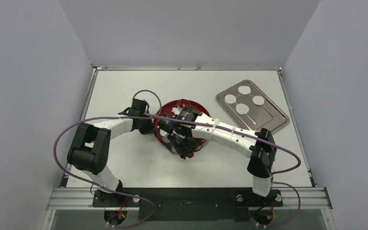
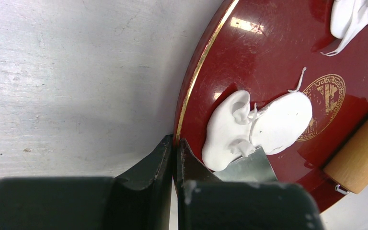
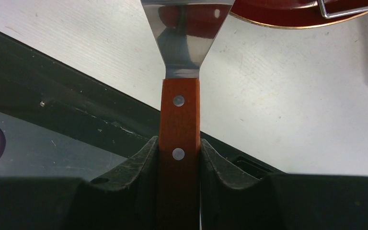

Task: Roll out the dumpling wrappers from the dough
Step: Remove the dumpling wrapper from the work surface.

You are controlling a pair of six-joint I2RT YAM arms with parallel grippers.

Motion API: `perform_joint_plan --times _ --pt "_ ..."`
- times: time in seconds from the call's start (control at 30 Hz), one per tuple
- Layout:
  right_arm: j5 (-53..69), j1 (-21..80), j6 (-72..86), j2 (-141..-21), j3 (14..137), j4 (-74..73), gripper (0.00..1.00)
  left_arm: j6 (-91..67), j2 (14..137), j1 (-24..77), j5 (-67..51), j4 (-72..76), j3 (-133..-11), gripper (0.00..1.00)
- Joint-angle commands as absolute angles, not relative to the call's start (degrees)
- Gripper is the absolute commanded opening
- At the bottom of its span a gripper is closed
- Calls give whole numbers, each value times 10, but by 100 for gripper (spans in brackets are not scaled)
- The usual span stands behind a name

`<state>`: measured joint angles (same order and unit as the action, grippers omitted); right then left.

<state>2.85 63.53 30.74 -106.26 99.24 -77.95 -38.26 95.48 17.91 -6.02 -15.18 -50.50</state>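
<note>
1. Left gripper was pinched closed on the gold rim of the red plate, probably to keep it from sliding on the table.
2. Right gripper was clamped narrowly around the wooden handle of the scraper, with the blade aimed at the plate.
3. The dough, a soft white lump, lay on the plate near the left fingers. The blade edge was tucked under its near side, likely to pry it loose.
4. Rolling pin rested just beside the dough.
5. Four dumpling wrappers sat on the metal tray, well apart from the plate.
</note>
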Motion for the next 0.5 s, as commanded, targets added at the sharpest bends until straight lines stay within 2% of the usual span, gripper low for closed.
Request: perform_joint_plan --times 0.0,0.47 --pt "8 641 290 -1075 1038 -725 0 -384 951 185 -77 -156 -492 0" --pt "2 641 274 -1112 1111 -741 0 -382 949 185 -75 -152 -488 0"
